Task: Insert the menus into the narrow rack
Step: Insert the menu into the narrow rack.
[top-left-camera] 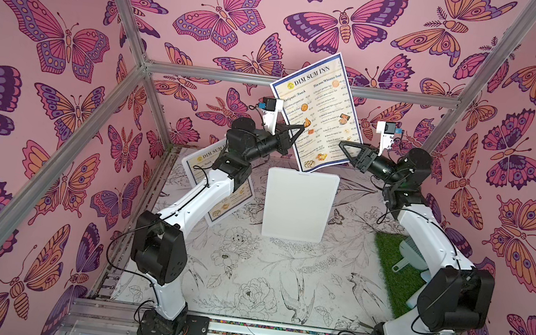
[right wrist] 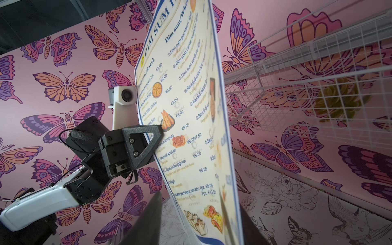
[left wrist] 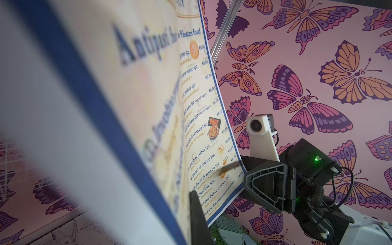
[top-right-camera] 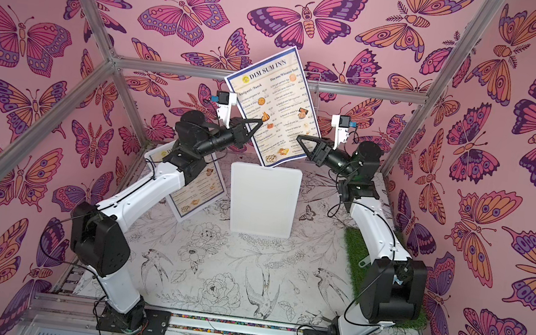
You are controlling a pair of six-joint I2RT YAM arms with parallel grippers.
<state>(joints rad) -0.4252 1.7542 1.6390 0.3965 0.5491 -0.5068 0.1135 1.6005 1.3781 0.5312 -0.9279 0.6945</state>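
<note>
Because the left fingers [right wrist: 135,148] pinch the cream, blue-bordered menu sheet [top-left-camera: 317,111] at one side edge, it hangs between both pairs, long axis tilted; its lower corner reaches the white narrow rack [top-left-camera: 297,211] below them; the right fingers [left wrist: 267,191] stand parted astride the opposite edge.

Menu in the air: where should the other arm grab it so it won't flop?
Probably the free long edge of the menu, across from where the left gripper pinches it. Come in sideways from the robot's right, fingers either side of the sheet: it stands tilted on edge and bows.
</note>
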